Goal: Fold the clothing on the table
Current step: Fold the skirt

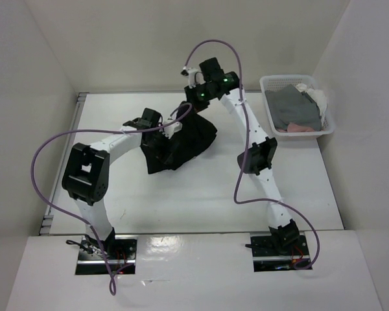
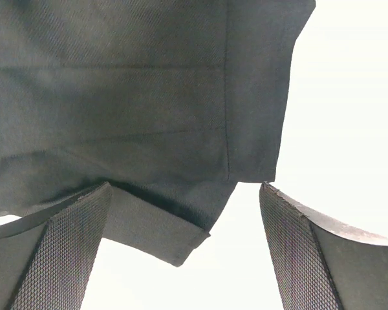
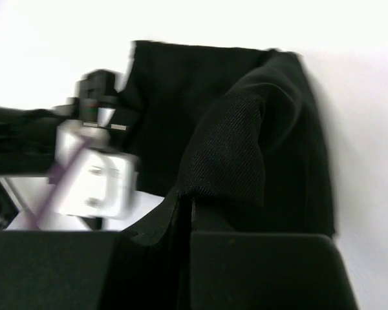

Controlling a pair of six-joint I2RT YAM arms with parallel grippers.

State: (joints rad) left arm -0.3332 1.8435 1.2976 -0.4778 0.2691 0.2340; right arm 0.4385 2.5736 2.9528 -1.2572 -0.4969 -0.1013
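The clothing [image 1: 179, 148], a black skirt, lies bunched on the table [image 1: 201, 201] at mid-back. My right gripper [image 1: 189, 109] is shut on its far upper edge and holds that edge raised. In the right wrist view the jaws [image 3: 187, 201] pinch a fold of black fabric [image 3: 246, 148] that drapes over them. My left gripper [image 1: 176, 127] hovers open at the skirt's left side. The left wrist view has a turned-over corner of the skirt [image 2: 161, 226] lying between the wide-apart fingers [image 2: 64, 252], not touching the pads.
A white mesh basket [image 1: 267, 81] stands at the back right, holding a grey garment [image 1: 292, 107] and a pink cloth [image 1: 297, 129]. White walls close in the table on three sides. A metal rail [image 1: 78, 107] runs along the left edge. The left arm's wrist [image 3: 94, 177] shows in the right wrist view.
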